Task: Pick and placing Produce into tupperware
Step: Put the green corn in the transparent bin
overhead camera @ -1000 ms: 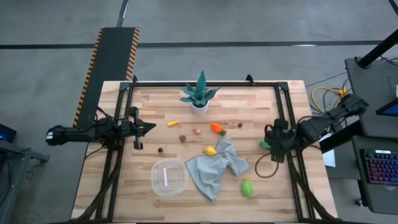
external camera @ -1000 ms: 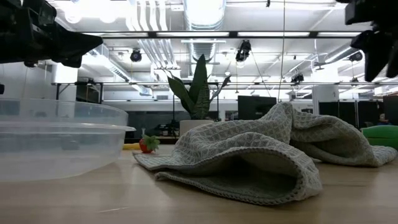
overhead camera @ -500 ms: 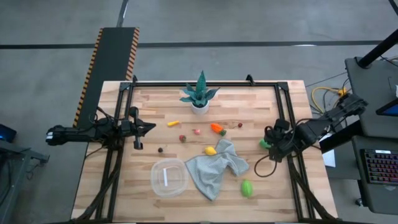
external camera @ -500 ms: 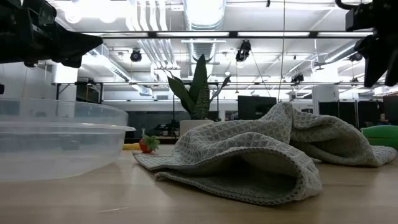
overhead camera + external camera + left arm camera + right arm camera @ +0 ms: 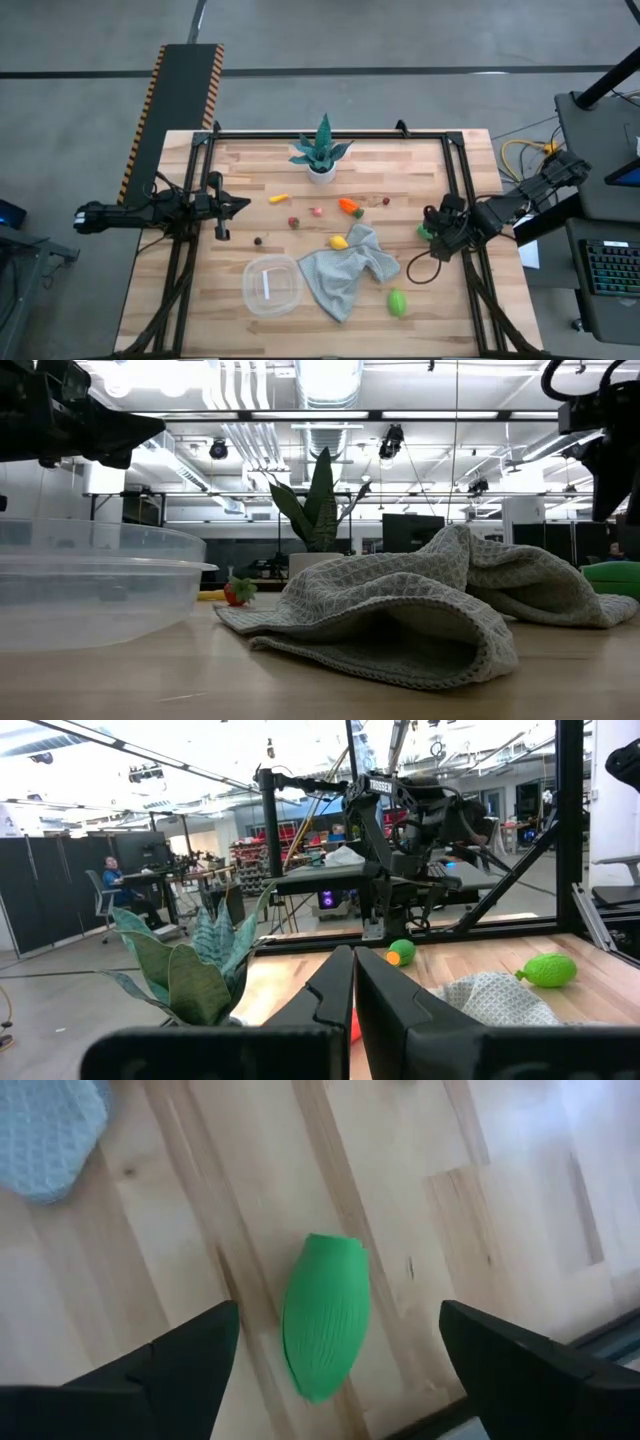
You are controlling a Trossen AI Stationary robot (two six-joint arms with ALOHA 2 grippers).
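Note:
The clear tupperware stands empty near the table's near edge, left of the grey cloth. Produce lies scattered on the wood: a yellow piece at the cloth's far edge, an orange one, a small yellow-orange one, a red one, and a green one near the cloth. Another green oval piece lies at the right side. My right gripper hovers open above it, a finger on either side, apart from it. My left gripper waits shut at the left edge.
A spiky teal plant in a white pot stands at the far middle. A dark cable loop lies near the right frame rail. Black frame rails run along the table's left, right and far sides. Bare wood shows between the tub and the left edge.
My right gripper has crept a little toward the table's left and lowered slightly over the green oval piece, staying open. Nothing on the table has moved.

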